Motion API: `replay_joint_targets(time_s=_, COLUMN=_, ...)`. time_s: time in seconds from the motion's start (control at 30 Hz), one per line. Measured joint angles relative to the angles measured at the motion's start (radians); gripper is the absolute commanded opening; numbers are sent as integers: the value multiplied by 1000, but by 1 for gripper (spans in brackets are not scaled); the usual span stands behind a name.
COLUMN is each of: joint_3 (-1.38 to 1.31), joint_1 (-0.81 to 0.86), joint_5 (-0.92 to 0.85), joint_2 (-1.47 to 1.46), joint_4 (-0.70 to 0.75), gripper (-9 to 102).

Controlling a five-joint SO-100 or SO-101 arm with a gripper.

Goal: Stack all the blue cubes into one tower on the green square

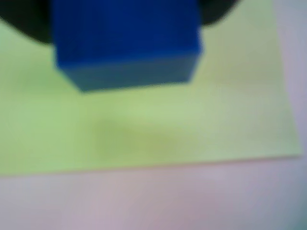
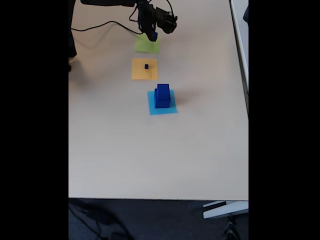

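gripper (image 2: 153,35) closed on a small blue cube (image 1: 127,43), held over the green square (image 1: 144,129) at the far end of the table (image 2: 150,150). stacked blue cubes (image 2: 162,96) sit on the light blue square (image 2: 171,109), tiny cube (image 2: 146,66) on the orange square (image 2: 137,72).

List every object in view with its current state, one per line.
Black robot gripper: jaws shut on a small dark blue cube, above the green paper.
Small dark blue cube: held over the green paper; contact unclear.
Yellow-green paper square: flat on the table.
Tiny dark blue cube: resting on the orange paper square.
Stacked dark blue cubes: standing on the light blue paper square.
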Motion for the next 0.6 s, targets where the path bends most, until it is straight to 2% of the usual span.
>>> replay_joint_targets(time_s=0.4, joint_3=61, joint_1=-28, joint_5=95, joint_2=-2, joint_4=-23, gripper=0)
replay_joint_targets(time_s=0.6, joint_3=72, joint_1=-23, joint_5=123, joint_2=-2, joint_4=20, gripper=0)
